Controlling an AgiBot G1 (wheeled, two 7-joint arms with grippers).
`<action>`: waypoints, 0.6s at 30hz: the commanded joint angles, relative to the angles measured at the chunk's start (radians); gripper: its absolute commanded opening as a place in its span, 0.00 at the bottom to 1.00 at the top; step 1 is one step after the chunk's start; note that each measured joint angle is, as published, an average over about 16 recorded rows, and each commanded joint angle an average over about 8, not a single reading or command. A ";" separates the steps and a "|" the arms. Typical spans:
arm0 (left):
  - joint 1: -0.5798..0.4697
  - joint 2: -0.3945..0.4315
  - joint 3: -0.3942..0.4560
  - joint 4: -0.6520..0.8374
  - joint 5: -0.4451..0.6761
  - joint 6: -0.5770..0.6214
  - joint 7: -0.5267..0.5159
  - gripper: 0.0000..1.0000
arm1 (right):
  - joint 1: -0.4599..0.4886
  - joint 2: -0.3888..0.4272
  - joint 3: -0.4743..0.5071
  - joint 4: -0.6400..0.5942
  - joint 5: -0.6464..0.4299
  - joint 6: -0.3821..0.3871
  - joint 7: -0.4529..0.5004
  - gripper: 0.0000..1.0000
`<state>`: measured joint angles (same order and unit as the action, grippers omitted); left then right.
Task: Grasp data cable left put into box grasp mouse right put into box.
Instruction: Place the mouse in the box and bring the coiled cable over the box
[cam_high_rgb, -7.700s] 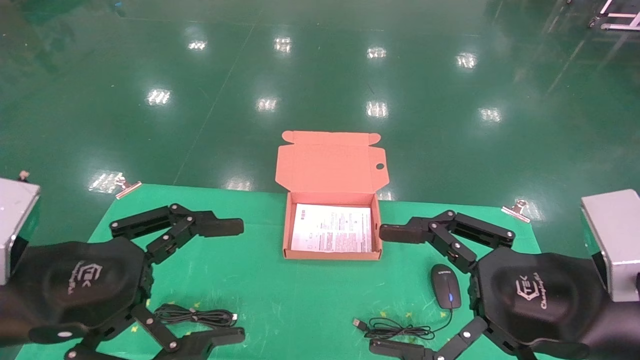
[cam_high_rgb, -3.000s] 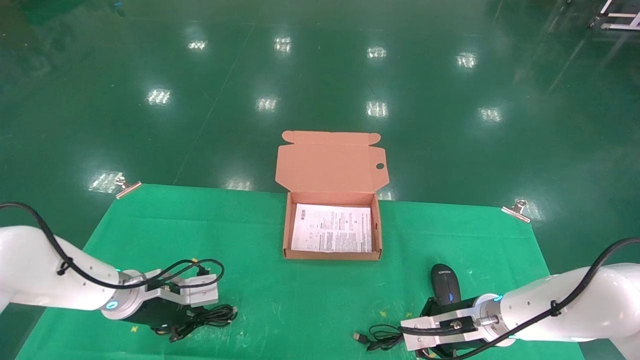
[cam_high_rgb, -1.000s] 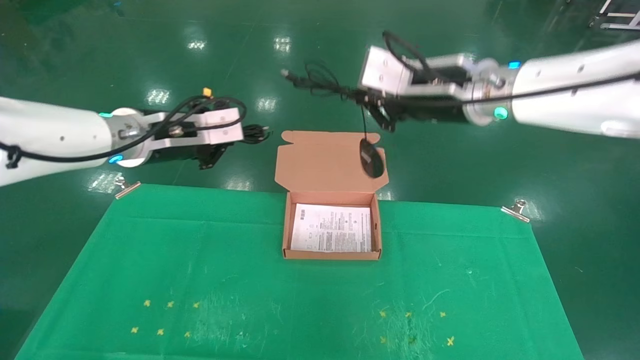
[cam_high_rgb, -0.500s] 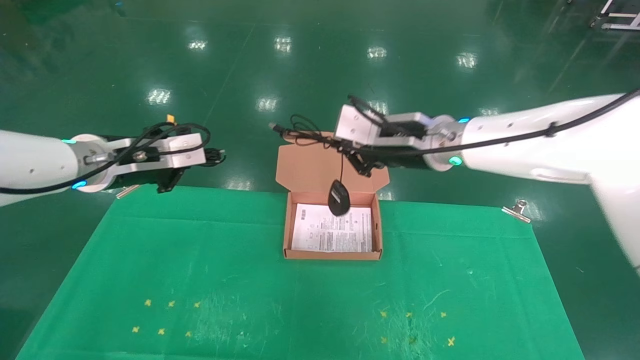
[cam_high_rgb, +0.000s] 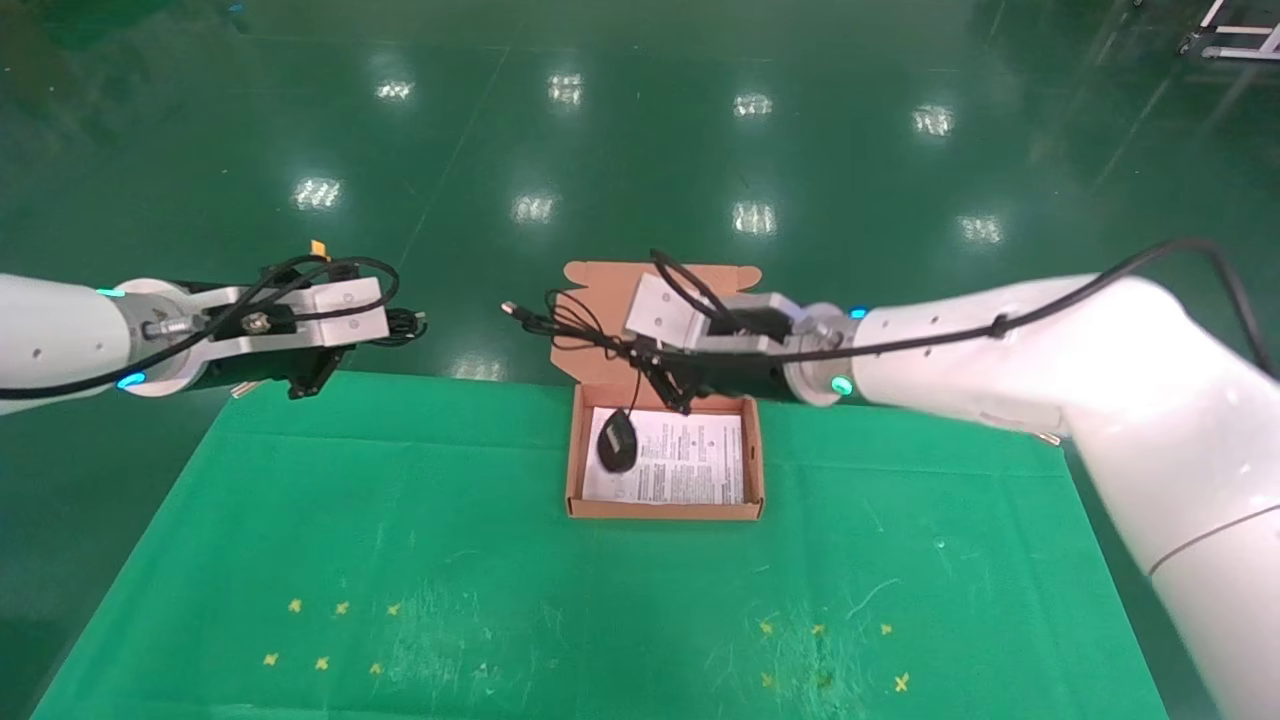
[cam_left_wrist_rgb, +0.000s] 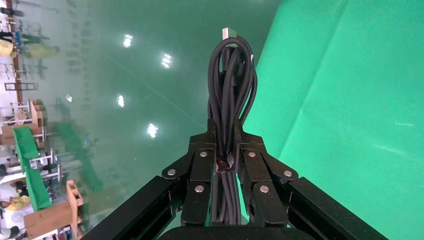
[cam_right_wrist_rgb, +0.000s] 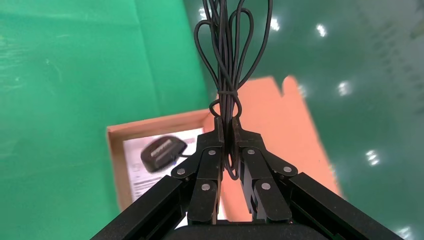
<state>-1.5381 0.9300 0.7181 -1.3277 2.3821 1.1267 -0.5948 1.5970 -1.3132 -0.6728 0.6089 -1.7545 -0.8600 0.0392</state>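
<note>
Two arms are working over one green mat (cam_high_rgb: 600, 600), and each is carrying one thing. The right gripper (cam_high_rgb: 668, 385) is hanging over the far end of the one cardboard box (cam_high_rgb: 664, 510), its two fingers (cam_right_wrist_rgb: 210, 150) pressed together on the bundled cord (cam_right_wrist_rgb: 227, 60) of the mouse (cam_high_rgb: 617, 441); the cord's loops and its USB plug (cam_high_rgb: 510, 308) are sticking out past the fingertips toward the robot's left. The single mouse is dangling from that cord down into the box, at the box's left side over the white printed sheet (cam_high_rgb: 690, 465); whether it is touching the sheet cannot be told. The box is sitting at the far middle of the mat with its lid (cam_high_rgb: 600, 300) standing open behind it. The left gripper (cam_high_rgb: 318, 375) is holding in the air at the mat's far left edge, well apart from the box, its two fingers (cam_left_wrist_rgb: 202, 160) closed tight on the one data cable (cam_left_wrist_rgb: 231, 85), a narrow black looped bundle that is poking out beyond the fingertips with its small silver plug (cam_left_wrist_rgb: 229, 33) at the far end. Six small yellow marks (cam_high_rgb: 340, 608) are showing near the front left of the mat, and more are scattered at the front right.
</note>
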 joint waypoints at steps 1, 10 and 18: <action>0.000 0.000 0.000 0.000 0.000 0.000 0.000 0.00 | -0.011 -0.010 0.005 -0.028 0.008 0.014 0.004 0.00; 0.000 0.000 0.000 -0.001 0.001 0.001 0.000 0.00 | -0.020 -0.035 -0.019 -0.175 -0.001 0.059 0.016 0.48; 0.005 0.009 0.004 0.005 -0.003 -0.004 0.005 0.00 | -0.020 -0.030 -0.036 -0.194 0.002 0.053 0.010 1.00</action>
<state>-1.5294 0.9464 0.7243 -1.3201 2.3784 1.1175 -0.5876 1.5764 -1.3403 -0.7080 0.4234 -1.7513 -0.8068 0.0505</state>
